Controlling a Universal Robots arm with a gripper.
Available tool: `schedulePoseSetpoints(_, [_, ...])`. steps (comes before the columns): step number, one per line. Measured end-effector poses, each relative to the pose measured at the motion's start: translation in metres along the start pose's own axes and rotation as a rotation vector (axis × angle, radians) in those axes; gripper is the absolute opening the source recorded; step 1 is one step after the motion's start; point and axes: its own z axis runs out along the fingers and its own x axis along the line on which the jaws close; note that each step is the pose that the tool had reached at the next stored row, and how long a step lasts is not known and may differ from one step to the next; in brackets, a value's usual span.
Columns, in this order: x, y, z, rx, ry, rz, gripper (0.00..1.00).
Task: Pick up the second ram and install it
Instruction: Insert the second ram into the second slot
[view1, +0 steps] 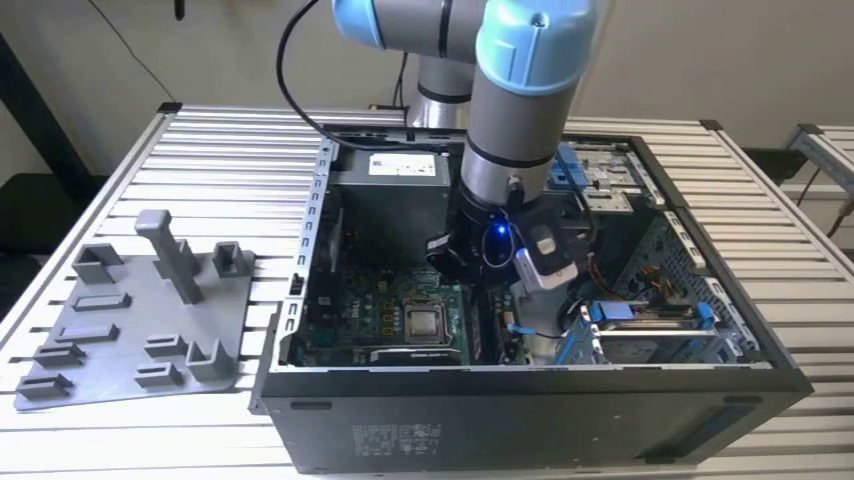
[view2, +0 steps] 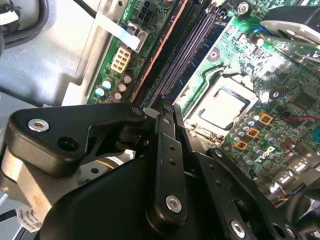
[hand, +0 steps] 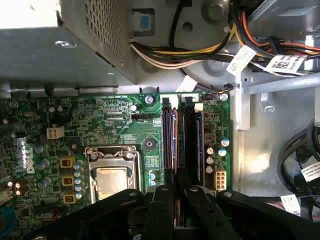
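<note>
In the exterior view my arm (view1: 514, 130) reaches down into an open computer case (view1: 534, 400). My gripper (hand: 176, 187) hangs over the memory slots (hand: 192, 140) at the edge of the green motherboard (hand: 110, 115). Its two black fingers (hand: 159, 210) stand close together, shut on the second ram (hand: 175, 150). The ram shows as a thin copper-edged strip running along a slot. In the second wrist view the same strip (view2: 159, 52) runs away from the gripper (view2: 167, 107) beside the dark slots. How deep the ram sits in the slot is hidden.
The processor socket (hand: 111, 177) lies beside the slots. A grey power supply (hand: 50, 45) and a cable bundle (hand: 200, 50) lie beyond the board. A blue drive bay (view1: 654, 320) fills the case's right side. A grey fixture plate (view1: 134, 320) rests on the table at the exterior view's left.
</note>
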Motion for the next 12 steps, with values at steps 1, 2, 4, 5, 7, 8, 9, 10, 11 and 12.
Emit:
schedulePoseSetpoints(1, [0.0, -0.0001, 0.0004, -0.0002, 0.0, 0.0, 0.14])
schedulePoseSetpoints(2, [0.0, -0.0002, 0.0008, -0.0002, 0.0, 0.0, 0.14])
schedulePoseSetpoints(4, [-0.0001, -0.0005, 0.0015, -0.0004, -0.0001, 0.0, 0.14])
schedulePoseSetpoints(5, [-0.0001, -0.0007, 0.0018, 0.0, -0.0001, 0.0, 0.14])
schedulePoseSetpoints(7, [0.0, -0.001, 0.0023, 0.0004, 0.0, 0.0, 0.14])
schedulePoseSetpoints(8, [0.0, -0.001, 0.0024, 0.0003, 0.0, 0.0, 0.14])
schedulePoseSetpoints(9, [0.0, -0.001, 0.0024, 0.0005, 0.0001, 0.0, 0.14])
schedulePoseSetpoints(10, [0.0, -0.0009, 0.0024, 0.0004, 0.0, 0.0, 0.14])
schedulePoseSetpoints(11, [0.0, -0.0009, 0.0025, 0.0003, 0.0, 0.0, 0.14])
schedulePoseSetpoints(12, [0.0, -0.0009, 0.0026, 0.0002, 0.0, 0.0, 0.14])
